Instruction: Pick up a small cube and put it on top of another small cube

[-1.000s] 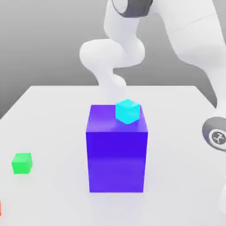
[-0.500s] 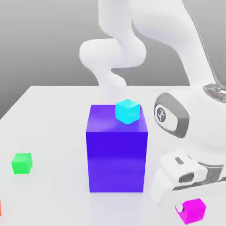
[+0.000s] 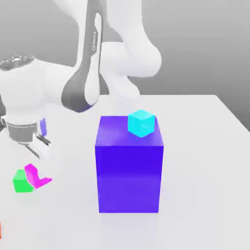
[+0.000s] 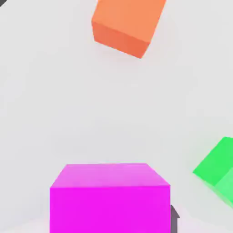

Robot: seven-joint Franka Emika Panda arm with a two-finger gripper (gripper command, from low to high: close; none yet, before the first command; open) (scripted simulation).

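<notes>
The small magenta cube (image 3: 34, 176) hangs in my gripper (image 3: 35, 172), which is shut on it, at the exterior view's left. It is tilted and overlaps the upper right corner of the small green cube (image 3: 21, 182), which rests on the white table (image 3: 205, 161). In the hand view the magenta cube (image 4: 109, 198) sits close between the fingers. There the green cube (image 4: 217, 170) lies off to one side of it, not beneath it. The white arm reaches down from above and hides part of the table behind it.
A big blue-violet block (image 3: 129, 168) stands mid-table with a cyan small cube (image 3: 141, 123) on its top right corner. An orange cube (image 4: 128, 23) lies on the table nearer the exterior camera than the gripper; its edge (image 3: 0, 229) shows at the exterior view's lower left.
The arm has swung from the exterior view's right across to its left. It carried the magenta cube from the front right to beside the green cube. The grip stayed shut.
</notes>
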